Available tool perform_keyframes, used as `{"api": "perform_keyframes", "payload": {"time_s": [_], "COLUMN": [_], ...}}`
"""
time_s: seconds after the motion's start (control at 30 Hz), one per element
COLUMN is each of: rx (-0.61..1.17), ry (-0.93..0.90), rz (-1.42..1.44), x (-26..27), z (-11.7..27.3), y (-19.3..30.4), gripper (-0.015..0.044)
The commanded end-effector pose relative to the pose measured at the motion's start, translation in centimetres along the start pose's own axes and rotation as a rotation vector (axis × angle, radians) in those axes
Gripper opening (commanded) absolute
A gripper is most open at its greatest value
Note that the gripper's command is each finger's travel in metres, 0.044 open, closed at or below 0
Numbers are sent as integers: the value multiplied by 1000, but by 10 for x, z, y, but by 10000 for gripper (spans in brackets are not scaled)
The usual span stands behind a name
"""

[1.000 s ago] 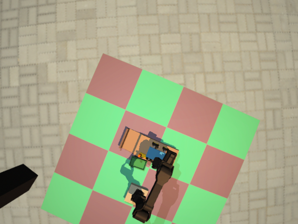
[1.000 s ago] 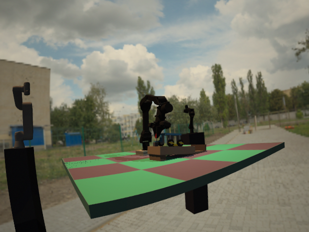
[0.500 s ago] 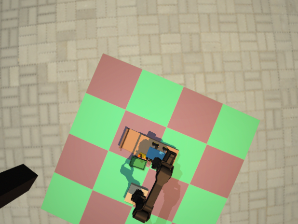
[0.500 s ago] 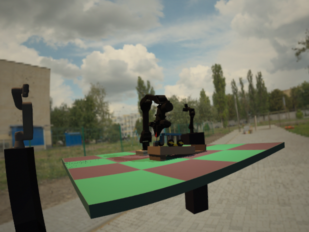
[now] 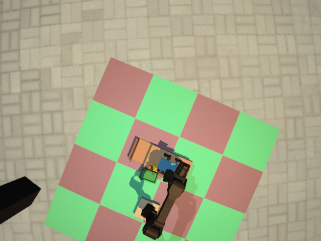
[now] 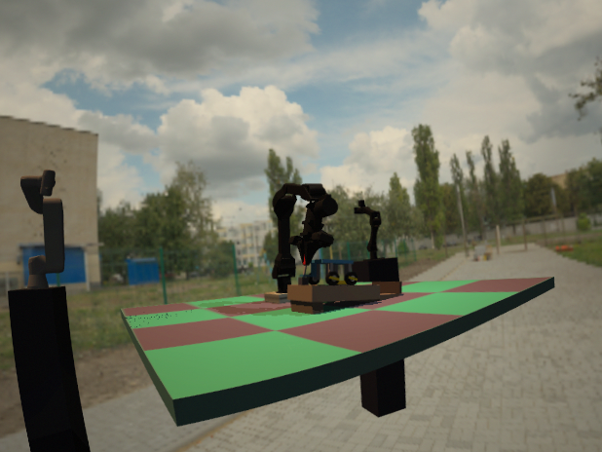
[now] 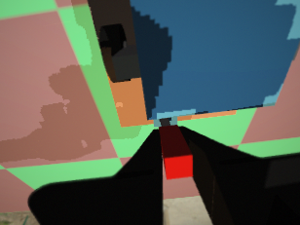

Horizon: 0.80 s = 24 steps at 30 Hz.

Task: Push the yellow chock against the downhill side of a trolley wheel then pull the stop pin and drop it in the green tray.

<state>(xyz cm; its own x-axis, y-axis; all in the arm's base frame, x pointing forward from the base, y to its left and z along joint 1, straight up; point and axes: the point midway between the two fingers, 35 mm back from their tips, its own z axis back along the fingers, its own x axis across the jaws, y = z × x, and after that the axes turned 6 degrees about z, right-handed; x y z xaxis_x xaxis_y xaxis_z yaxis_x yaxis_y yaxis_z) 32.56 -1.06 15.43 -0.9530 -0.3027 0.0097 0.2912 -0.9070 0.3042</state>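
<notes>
Fingers [image 6: 305,258] closed on the red head of the pin [image 6: 305,267] [image 7: 178,167], at the uphill end of the trolley [image 5: 166,164] [image 6: 334,262] [image 7: 219,57]. Trolley on the ramp [image 5: 142,149] [image 6: 336,293] [image 7: 128,103].

Step in hand, as judged: pulling the pin. Next move calls for a straight draw along the pin's own line, no sideways tug on the trolley, then carry to the green tray [image 5: 148,175]. Chock [image 5: 153,166] shows yellow and orange near the trolley's downhill end, beside the tray. Should it not bear on a wheel, the trolley may roll once freed; worth checking first.

Hard to make out: chock-to-wheel contact. Pin hidden under the arm from above; its seating unclear. Tray not seen in exterior or wrist view.
</notes>
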Motion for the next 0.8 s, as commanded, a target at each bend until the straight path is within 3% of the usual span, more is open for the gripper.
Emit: {"api": "perform_keyframes", "payload": {"time_s": [0.0,0.77], "rx": [4,4], "ry": [9,9], "rz": [-7,-7], "x": [0,0], "z": [5,14], "y": [2,3], "gripper": [0,0]}}
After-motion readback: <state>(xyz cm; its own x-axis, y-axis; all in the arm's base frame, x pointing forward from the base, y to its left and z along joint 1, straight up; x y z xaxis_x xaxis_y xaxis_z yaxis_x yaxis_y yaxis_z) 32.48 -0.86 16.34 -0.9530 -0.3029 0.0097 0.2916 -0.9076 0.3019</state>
